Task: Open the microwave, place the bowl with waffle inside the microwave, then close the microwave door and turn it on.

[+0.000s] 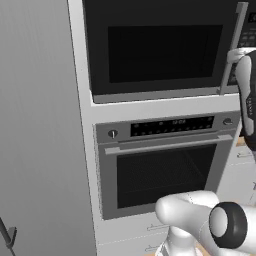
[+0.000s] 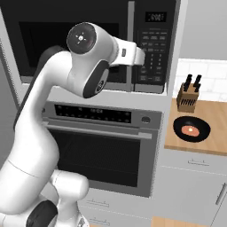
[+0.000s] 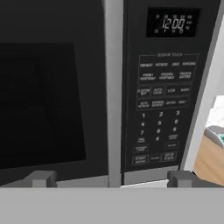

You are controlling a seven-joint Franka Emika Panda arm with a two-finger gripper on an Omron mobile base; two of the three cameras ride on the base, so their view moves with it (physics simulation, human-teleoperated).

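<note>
Spread wide, the gripper [image 3: 112, 178] faces the microwave [image 2: 88, 40] front with nothing between its fingertips [image 3: 43, 178]; they straddle the grey vertical bar handle [image 3: 112, 87] at the right edge of the closed microwave door [image 1: 160, 47]. Right of the handle runs the keypad strip [image 3: 161, 109] under a lit clock display [image 3: 173, 22]. Well apart, on the wooden counter [image 2: 213, 128] beside a knife block [image 2: 188, 95], sits the dark bowl [image 2: 191, 129]. Below the microwave is the steel wall oven [image 1: 165, 165].
</note>
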